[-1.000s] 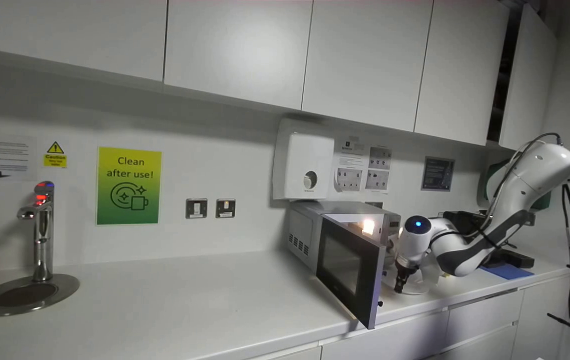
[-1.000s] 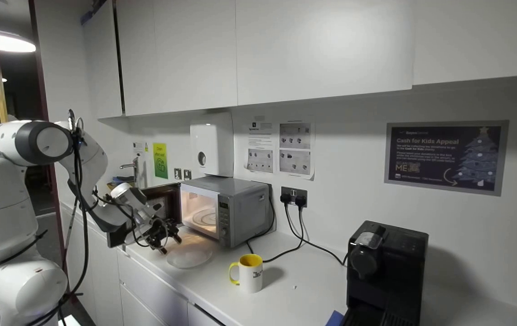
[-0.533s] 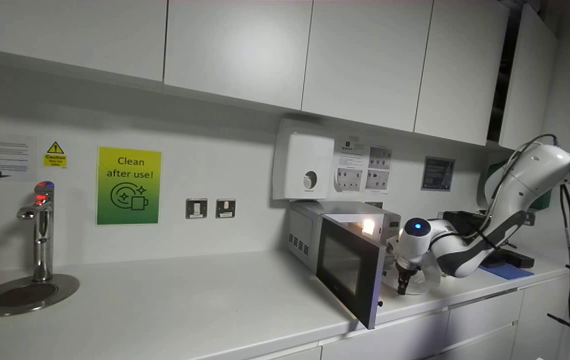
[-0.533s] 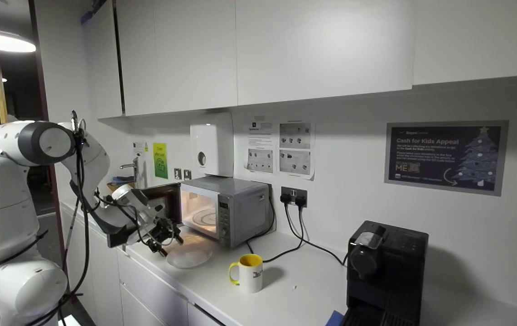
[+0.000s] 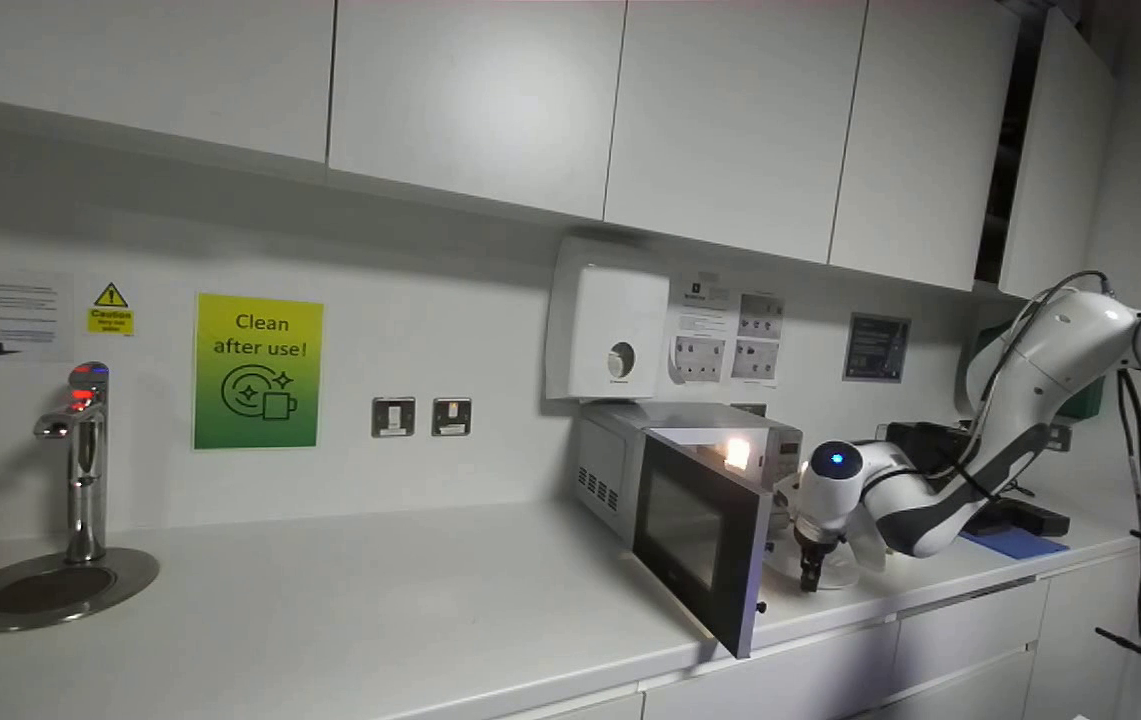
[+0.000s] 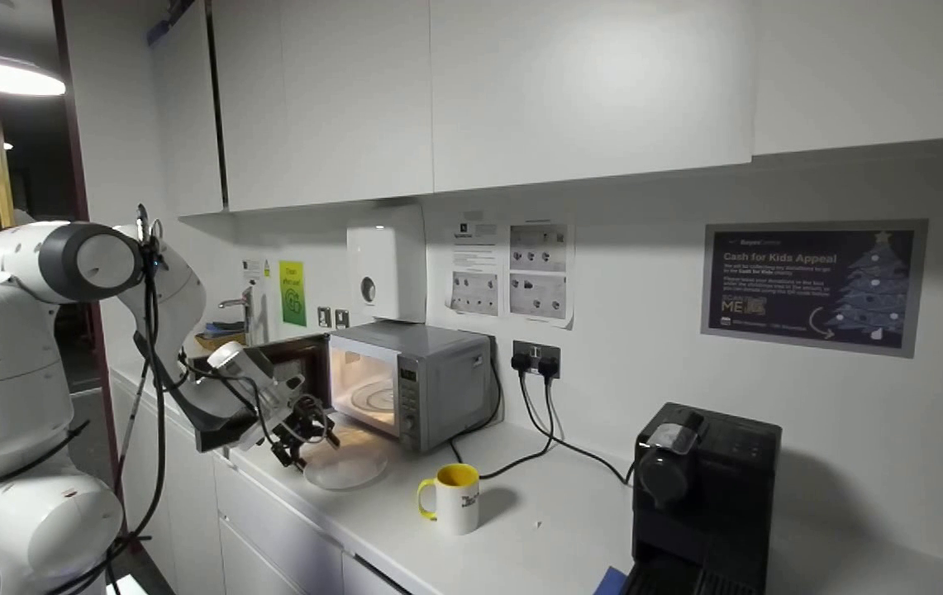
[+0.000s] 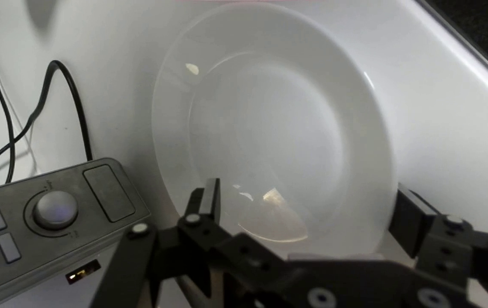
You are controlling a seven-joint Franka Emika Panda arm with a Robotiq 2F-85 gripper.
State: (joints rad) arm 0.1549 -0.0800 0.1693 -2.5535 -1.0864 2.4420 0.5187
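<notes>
A white round plate lies on the counter, filling the middle of the wrist view. My gripper stands wide with nothing between its fingers. In the wrist view its left finger overlaps the plate, while the right finger sits by the rim. Whether either touches the plate I cannot tell. Seen from outside, the gripper points down at the side of the plate nearest the arm. Behind it is a silver microwave, its door swung out and its inside lit, with a glass turntable.
A white mug with yellow inside and handle stands beyond the plate. A black coffee machine is further along the counter. Black cables run behind the microwave. The counter's front edge passes close to the plate.
The gripper has shifted only slightly and is a little lower, staying open. Plate, mug and microwave door have not moved.
</notes>
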